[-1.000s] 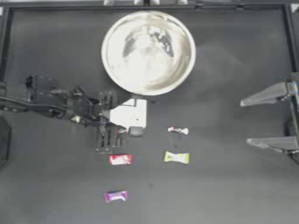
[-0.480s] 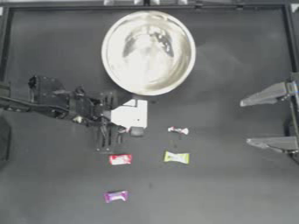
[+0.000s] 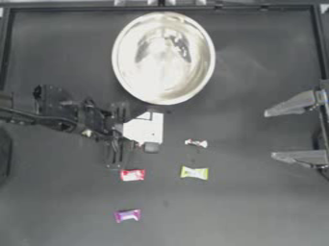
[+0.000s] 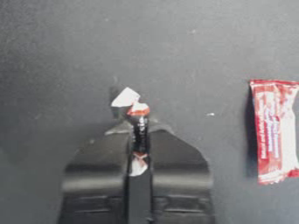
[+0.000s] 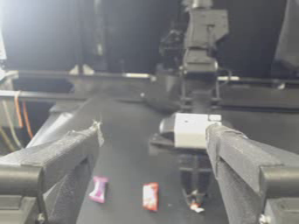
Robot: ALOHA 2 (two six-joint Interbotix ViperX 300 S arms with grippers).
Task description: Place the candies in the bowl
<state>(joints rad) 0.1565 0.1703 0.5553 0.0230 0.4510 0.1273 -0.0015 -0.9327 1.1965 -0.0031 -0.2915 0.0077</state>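
The shiny metal bowl [image 3: 164, 57] stands at the back middle of the table. My left gripper [image 3: 116, 162] points down at the table, below the bowl's left side. It is shut on a white-and-red twist candy [image 4: 136, 109] whose wrapper end sticks out past the fingertips. A red candy [image 3: 132, 175] lies just in front of the gripper, also seen as the red candy [image 4: 273, 131] in the left wrist view. On the table lie another white-and-red twist candy [image 3: 196, 143], a yellow-green candy [image 3: 194, 173] and a purple-pink candy [image 3: 127, 215]. My right gripper [image 3: 290, 130] is parked open at the right edge.
The left arm [image 3: 57, 110] stretches in from the left edge at mid height. A raised dark rim [image 3: 160, 8] frames the table at the back and sides. The right wrist view looks across at the left arm, with the purple-pink candy [image 5: 99, 189] and red candy [image 5: 151, 196] on the table.
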